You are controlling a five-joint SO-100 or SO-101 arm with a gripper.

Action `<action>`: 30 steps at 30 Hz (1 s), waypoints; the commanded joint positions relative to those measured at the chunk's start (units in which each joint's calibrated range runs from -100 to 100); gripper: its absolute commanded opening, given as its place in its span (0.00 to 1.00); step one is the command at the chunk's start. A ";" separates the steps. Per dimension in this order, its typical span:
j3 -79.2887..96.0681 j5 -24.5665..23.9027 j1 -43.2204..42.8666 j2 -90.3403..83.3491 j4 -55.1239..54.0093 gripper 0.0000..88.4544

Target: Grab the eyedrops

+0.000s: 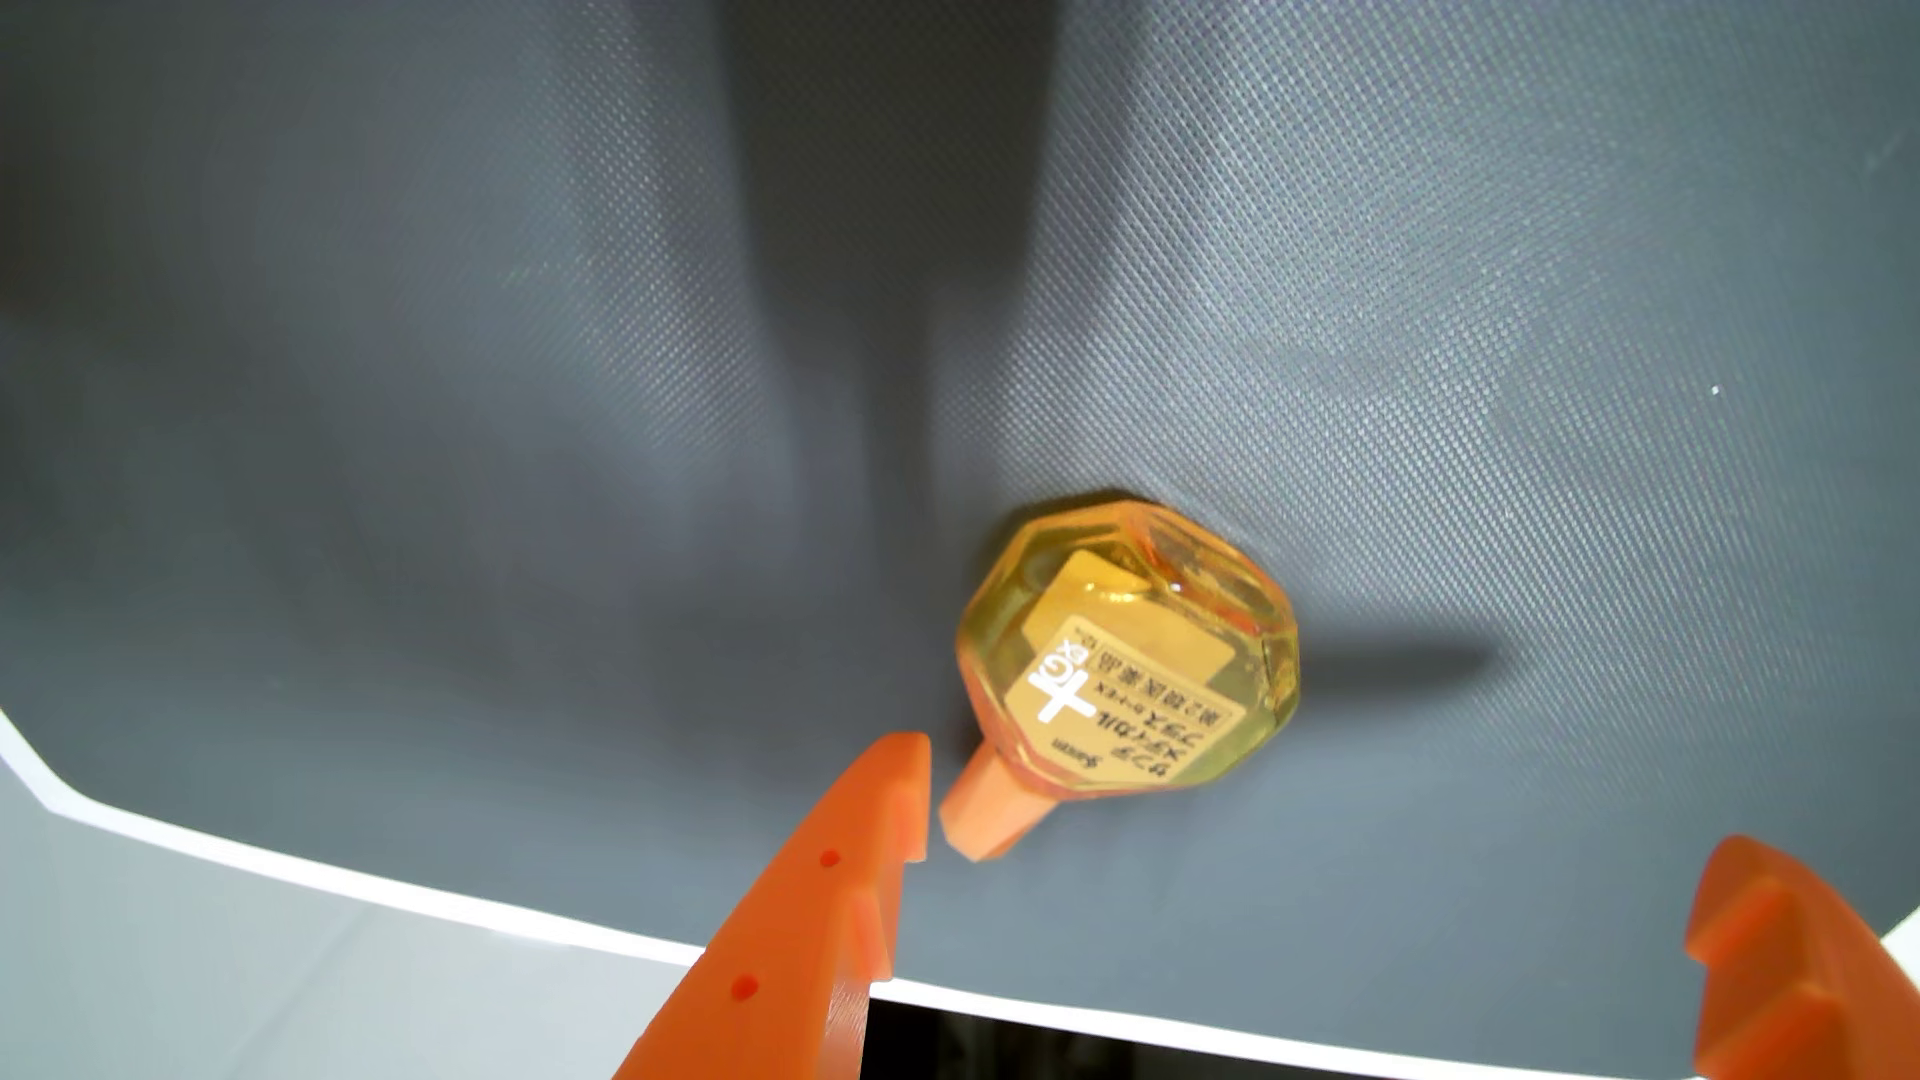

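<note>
The eyedrops (1127,649) are a small yellow see-through bottle with a gold label and an orange cap, lying on its side on a grey woven mat (520,467) in the wrist view. Its cap points toward the lower left. My orange gripper (1320,820) is open, with its fingers coming in from the bottom edge. The left fingertip (894,789) sits right beside the cap, almost touching it. The right fingertip (1756,914) is well off to the bottle's right. The bottle lies just beyond the gap between the fingers, nearer the left one.
The mat's white edge (416,893) curves across the lower left, with a pale surface (208,987) beyond it. A dark gap (1039,1049) shows at the bottom centre. Arm shadows fall over the mat above the bottle.
</note>
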 commanded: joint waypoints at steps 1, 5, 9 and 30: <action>4.80 -0.05 0.11 -2.59 -3.54 0.45; 11.28 -0.05 1.11 -2.67 -7.69 0.45; 12.99 -0.10 0.94 -2.67 -8.82 0.45; 12.36 -0.67 1.02 -2.76 -10.11 0.14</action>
